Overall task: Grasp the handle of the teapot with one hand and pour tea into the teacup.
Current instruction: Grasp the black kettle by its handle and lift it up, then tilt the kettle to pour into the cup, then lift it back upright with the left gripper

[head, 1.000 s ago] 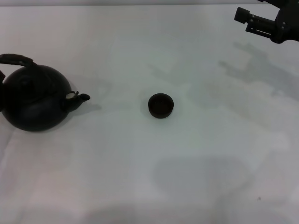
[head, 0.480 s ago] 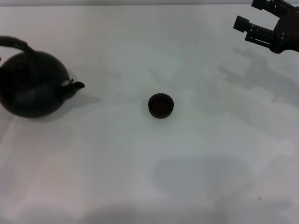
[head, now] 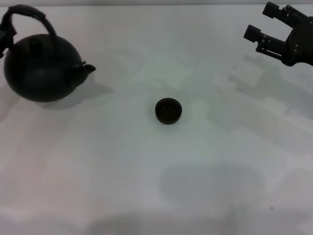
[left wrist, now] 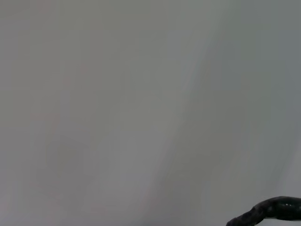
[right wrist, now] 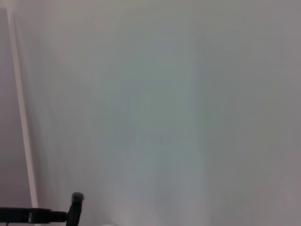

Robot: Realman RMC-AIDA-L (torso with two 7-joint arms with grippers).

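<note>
The black teapot (head: 41, 68) is at the far left in the head view, its short spout (head: 89, 68) pointing right toward the teacup. Its arched handle (head: 30, 12) loops over the top. My left gripper (head: 4, 35) shows only as a dark bit at the left edge, holding the handle's left end. A dark curved piece (left wrist: 270, 211) shows in the left wrist view. The tiny dark teacup (head: 168, 110) stands alone at the middle of the table, well right of the spout. My right gripper (head: 262, 20) hovers open and empty at the far right.
The white table (head: 161, 186) carries only the teapot and the cup. A thin dark bar (right wrist: 44, 215) shows at the edge of the right wrist view over the white surface.
The teapot has moved away from me and slightly right in the head view, with its handle now upright above it. The right gripper shifted slightly. The cup has not moved.
</note>
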